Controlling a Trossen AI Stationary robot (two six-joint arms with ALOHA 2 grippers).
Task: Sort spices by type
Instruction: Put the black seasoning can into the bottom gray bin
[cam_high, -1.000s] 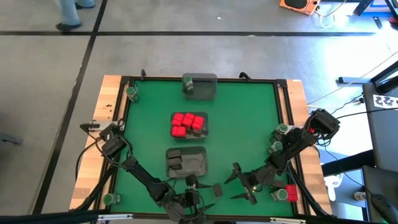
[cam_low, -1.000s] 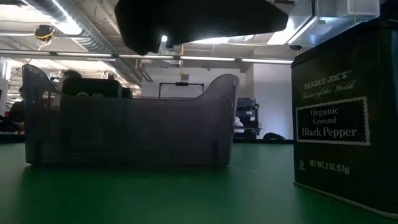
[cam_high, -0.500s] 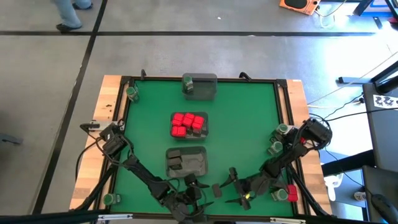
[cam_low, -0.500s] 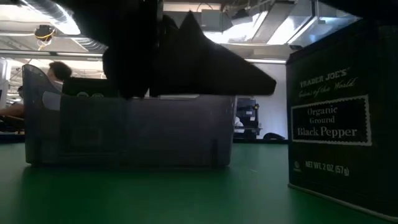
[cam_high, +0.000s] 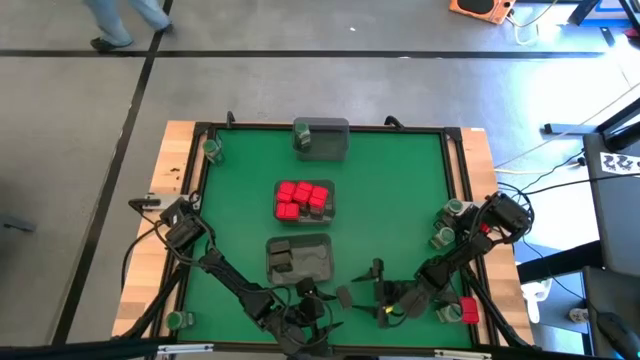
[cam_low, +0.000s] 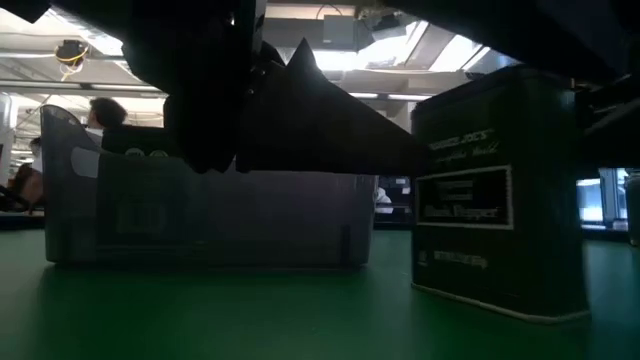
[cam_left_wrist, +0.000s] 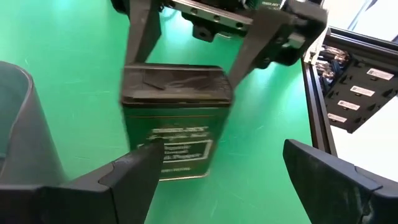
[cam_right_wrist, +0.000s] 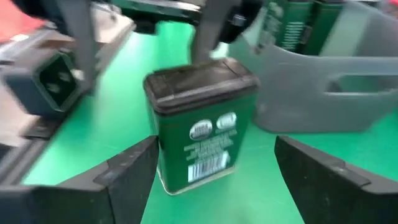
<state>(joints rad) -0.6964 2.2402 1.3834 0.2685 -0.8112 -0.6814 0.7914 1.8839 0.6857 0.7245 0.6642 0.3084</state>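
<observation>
A dark black-pepper tin (cam_high: 343, 297) stands upright on its base on the green mat near the table's near edge. My left gripper (cam_high: 318, 306) comes at it from the left, open, with the tin (cam_left_wrist: 177, 118) just beyond its fingertips. My right gripper (cam_high: 372, 295) comes from the right, open, and the tin (cam_right_wrist: 199, 124) stands just beyond its fingertips. In the low view the tin (cam_low: 495, 200) stands at the right. Red boxes (cam_high: 303, 198) fill the middle tray. Dark tins (cam_high: 293, 262) lie in the near tray. My left gripper has one fingertip (cam_left_wrist: 146, 158) in front of the tin's label face, near its lower corner. I cannot tell whether it touches. My right gripper has one fingertip (cam_right_wrist: 149, 149) close beside the tin's side edge. Whether it touches cannot be told either.
A far tray (cam_high: 325, 140) holds a green-lidded jar. Loose green-lidded jars stand at the far left corner (cam_high: 210, 148), the right edge (cam_high: 452, 210) and the near left corner (cam_high: 175, 320). A red box (cam_high: 466, 311) sits near the right corner. The clear near tray (cam_low: 210, 215) stands behind the tin.
My right gripper has gone toward the table's left edge and down, up to the tin. The tin has slid a little toward the left and turned about on its base, staying upright. My left gripper has rolled and dipped beside it.
</observation>
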